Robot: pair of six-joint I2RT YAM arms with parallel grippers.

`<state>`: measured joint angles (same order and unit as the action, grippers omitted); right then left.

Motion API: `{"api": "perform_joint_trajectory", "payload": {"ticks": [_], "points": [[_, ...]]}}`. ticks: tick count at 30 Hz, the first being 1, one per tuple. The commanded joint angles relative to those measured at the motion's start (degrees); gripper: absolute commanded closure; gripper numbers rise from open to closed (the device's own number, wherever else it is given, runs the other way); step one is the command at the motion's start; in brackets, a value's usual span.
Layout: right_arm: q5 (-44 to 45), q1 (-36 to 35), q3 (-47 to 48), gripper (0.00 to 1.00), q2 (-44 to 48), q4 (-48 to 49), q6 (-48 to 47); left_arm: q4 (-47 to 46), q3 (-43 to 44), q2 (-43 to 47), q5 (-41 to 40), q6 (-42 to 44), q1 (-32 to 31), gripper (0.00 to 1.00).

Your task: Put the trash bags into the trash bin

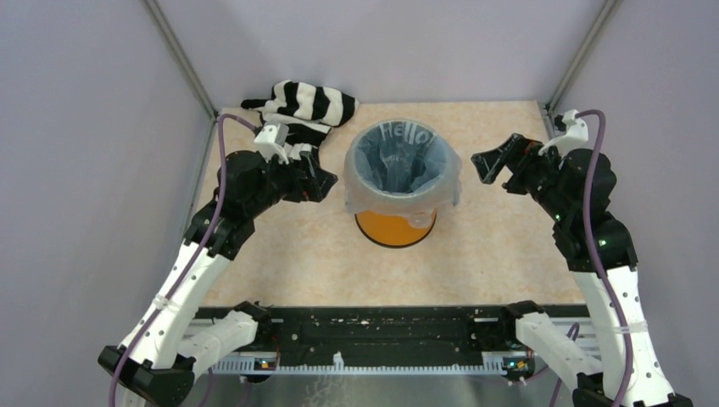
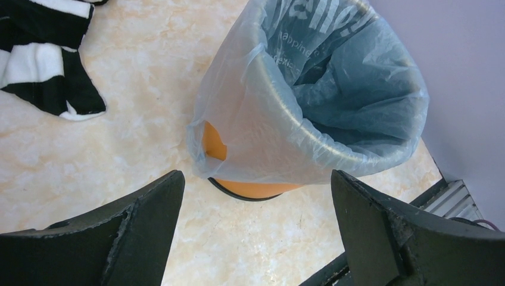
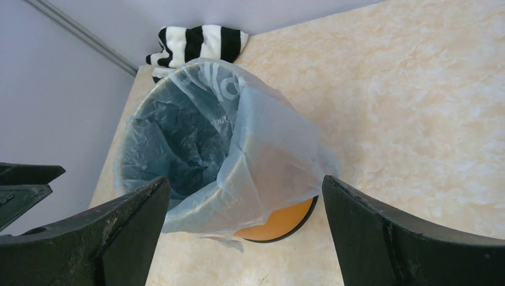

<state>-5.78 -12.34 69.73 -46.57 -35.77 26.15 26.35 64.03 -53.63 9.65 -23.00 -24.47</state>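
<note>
The orange trash bin [image 1: 396,227] stands upright in the middle of the table. The light-blue trash bag [image 1: 402,165] lines its inside, and the bag's edge is folded down over the rim all round; white "Hello" lettering shows on the far inner wall. The bin [image 2: 247,187] and the bag [image 2: 333,89] show in the left wrist view, and the bin [image 3: 286,217] and the bag [image 3: 196,137] in the right wrist view. My left gripper [image 1: 326,180] is open and empty just left of the bin. My right gripper [image 1: 489,165] is open and empty to the bin's right.
A black-and-white striped cloth [image 1: 305,103] lies at the back left corner, behind my left gripper; it also shows in the left wrist view [image 2: 41,53] and the right wrist view [image 3: 196,42]. Grey walls enclose the table on three sides. A black rail [image 1: 373,326] runs along the near edge.
</note>
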Motion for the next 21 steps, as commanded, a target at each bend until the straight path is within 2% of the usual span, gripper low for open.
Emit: {"api": "perform_joint_trajectory", "payload": {"ticks": [1, 21], "points": [[1.17, -0.23, 0.57, 0.01, 1.39, 1.44, -0.24, -0.36, -0.84, 1.31, 0.71, 0.35, 0.13, 0.02], [0.57, -0.23, 0.02, 0.01, 1.39, 2.17, 0.13, 1.29, -0.70, 2.22, -1.63, 0.24, 0.12, 0.02]]}}
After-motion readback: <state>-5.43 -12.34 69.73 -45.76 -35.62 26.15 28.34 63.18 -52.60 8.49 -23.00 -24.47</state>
